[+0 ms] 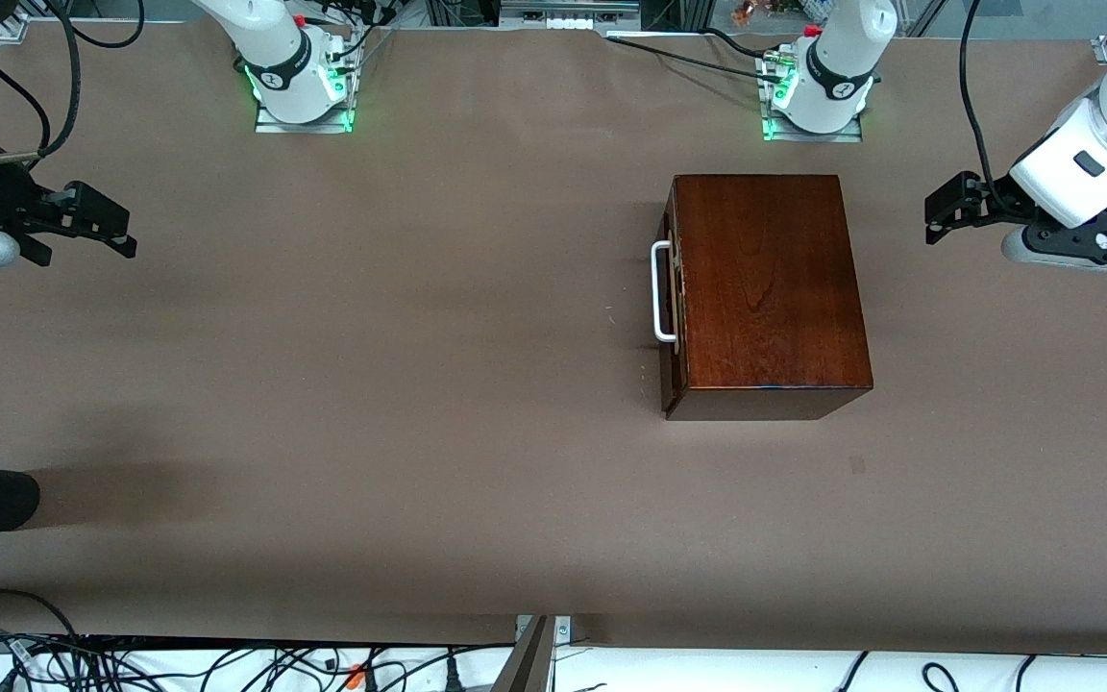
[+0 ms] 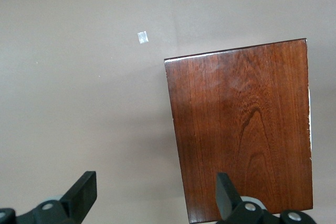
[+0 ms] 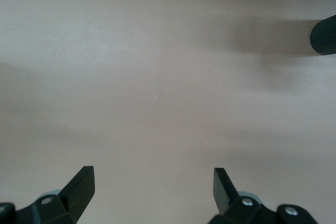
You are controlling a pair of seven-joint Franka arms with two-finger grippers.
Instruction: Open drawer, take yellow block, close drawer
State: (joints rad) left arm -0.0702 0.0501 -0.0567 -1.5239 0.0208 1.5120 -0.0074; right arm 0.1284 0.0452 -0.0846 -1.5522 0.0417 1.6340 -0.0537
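Dark reddish-brown wooden box (image 1: 765, 293) sits toward the left arm's end, drawer (image 1: 671, 298) closed, white U-shaped bar handle (image 1: 661, 291) at its 9 o'clock; yellow block unseen. Left gripper (image 1: 943, 207) and right gripper (image 1: 107, 226) hover spread wide and empty over bare table at their own ends. Best approach: pinch the handle mid-bar and pull straight.

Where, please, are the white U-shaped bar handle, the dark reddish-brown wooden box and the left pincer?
White U-shaped bar handle (image 1: 658, 291): front view, middle of the bar.
Dark reddish-brown wooden box (image 1: 767, 279): front view, top face.
Left pincer (image 1: 940, 211): front view, between its open fingertips.

I see white arm shells with black joint bands. My left gripper (image 1: 943, 213) and right gripper (image 1: 97, 226) are black. Green lights ring both bases.
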